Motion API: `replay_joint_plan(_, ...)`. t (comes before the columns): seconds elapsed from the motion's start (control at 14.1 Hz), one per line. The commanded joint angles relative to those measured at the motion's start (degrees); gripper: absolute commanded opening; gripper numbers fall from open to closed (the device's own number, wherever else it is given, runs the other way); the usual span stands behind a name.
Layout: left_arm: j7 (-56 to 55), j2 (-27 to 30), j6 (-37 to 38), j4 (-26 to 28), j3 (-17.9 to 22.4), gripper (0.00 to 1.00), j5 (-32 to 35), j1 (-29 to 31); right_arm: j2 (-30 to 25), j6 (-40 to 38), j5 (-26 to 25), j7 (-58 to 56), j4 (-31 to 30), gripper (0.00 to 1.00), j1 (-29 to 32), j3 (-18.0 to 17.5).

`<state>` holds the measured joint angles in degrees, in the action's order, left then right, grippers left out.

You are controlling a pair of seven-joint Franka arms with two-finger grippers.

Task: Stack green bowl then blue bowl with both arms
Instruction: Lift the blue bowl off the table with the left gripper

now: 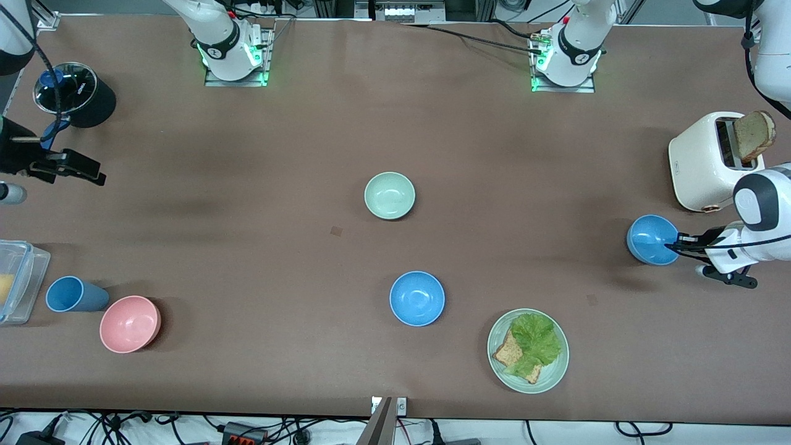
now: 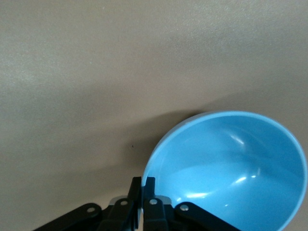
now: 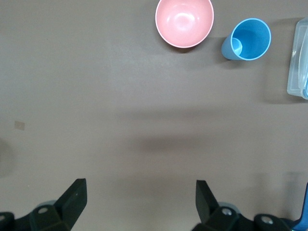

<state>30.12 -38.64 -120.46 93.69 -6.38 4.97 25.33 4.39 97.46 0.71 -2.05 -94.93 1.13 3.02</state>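
The pale green bowl (image 1: 390, 195) sits upright at the table's middle. One blue bowl (image 1: 417, 298) sits nearer the front camera than it. My left gripper (image 1: 675, 243) is shut on the rim of a second blue bowl (image 1: 651, 239) and holds it tilted, a little above the table beside the toaster. In the left wrist view the fingers (image 2: 136, 188) pinch that bowl's rim (image 2: 231, 168). My right gripper (image 1: 86, 170) is open and empty, up over the right arm's end of the table; the right wrist view shows its jaws (image 3: 139, 192) wide apart over bare table.
A white toaster (image 1: 710, 164) with toast stands at the left arm's end. A green plate (image 1: 503, 371) holds lettuce and toast near the front edge. A pink bowl (image 1: 130, 323), blue cup (image 1: 73, 294), clear container (image 1: 18, 278) and black pot (image 1: 77, 93) are at the right arm's end.
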Motion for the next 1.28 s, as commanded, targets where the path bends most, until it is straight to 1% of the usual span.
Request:
replay_joint_plan(0.0,0.8,-0.8,1.2,-1.6,-1.0,0.01,0.1,0.8,-3.2,2.4,-1.1,-0.6,-4.5,1.0,0.1,-0.6)
replay_joint_plan(0.14,0.9,-0.2,5.3,-2.0,-1.3,0.01,-3.0,0.8,-3.2,2.9,-2.9,-0.7,-4.3,1.0,-0.7,-0.7)
replay_joint_plan(0.28,0.5,0.7,8.7,-3.2,-1.5,0.01,-4.0,0.2,-3.3,2.2,-4.8,-0.8,-3.7,1.0,-1.7,-0.7)
replay_joint_plan(0.57,-1.9,3.0,16.6,-5.8,-4.1,0.01,-4.4,0.1,-3.4,1.8,-4.1,-0.7,-3.5,1.0,-1.7,-0.7)
replay_joint_plan(0.71,-4.1,5.0,19.5,-5.9,-5.6,0.01,-7.1,0.0,-3.6,1.0,-4.0,-1.3,-3.5,1.0,-1.6,-0.6)
replay_joint_plan(0.85,-8.3,6.6,21.8,-5.9,-8.7,0.01,-7.1,0.1,-3.6,0.6,-3.8,-1.3,-3.1,1.0,-1.5,-0.2)
replay_joint_plan(1.0,-12.6,7.8,22.6,-6.4,-12.2,0.01,-7.2,0.0,-3.7,0.5,-3.8,-1.2,-3.0,1.0,-1.5,-0.2)
replay_joint_plan(1.14,-16.7,7.9,25.7,-8.5,-16.1,0.01,-7.4,0.0,-3.7,0.5,-2.0,-1.3,-3.1,1.0,-1.4,0.0)
replay_joint_plan(1.21,-19.3,7.9,27.0,-9.4,-17.9,0.01,-7.5,-0.1,-3.9,0.5,-2.0,-1.3,-3.1,1.0,-1.4,0.0)
